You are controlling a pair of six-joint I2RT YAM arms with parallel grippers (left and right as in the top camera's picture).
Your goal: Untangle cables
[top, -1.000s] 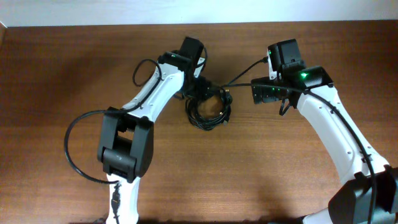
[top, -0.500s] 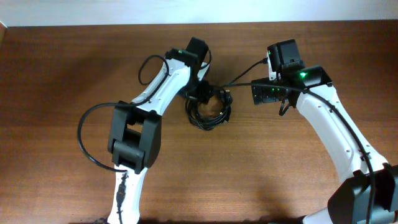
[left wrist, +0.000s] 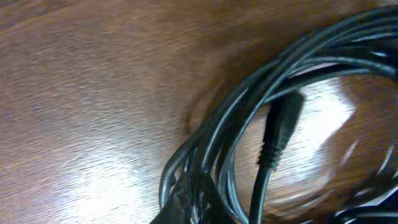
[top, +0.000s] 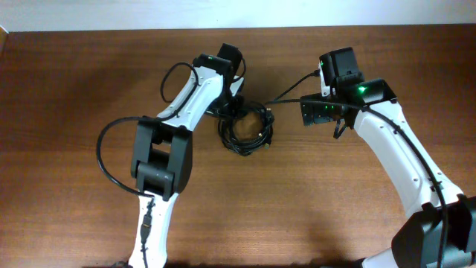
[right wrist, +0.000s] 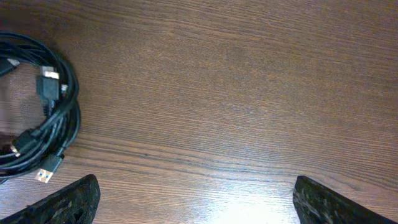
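The cables (top: 247,128) lie as one coil of thin black cords on the brown table, between the two arms. My left gripper (top: 232,109) sits at the coil's upper left edge. In the left wrist view the strands (left wrist: 261,93) run into my left gripper (left wrist: 199,208), which is shut on a few of them, and a black plug (left wrist: 280,127) lies inside the loop. My right gripper (right wrist: 196,208) stands open over bare wood to the right of the coil (right wrist: 43,124), holding nothing. A silver-tipped plug (right wrist: 43,175) sticks out of the coil's near side.
Thick black arm cables loop beside the left arm (top: 108,160) and stretch from the right arm's wrist (top: 290,93) toward the coil. The table's far edge meets a pale wall (top: 238,15) along the top.
My left gripper has gone from open to shut on strands at the coil's upper left edge. The coil has shifted slightly left. The right arm has not moved.
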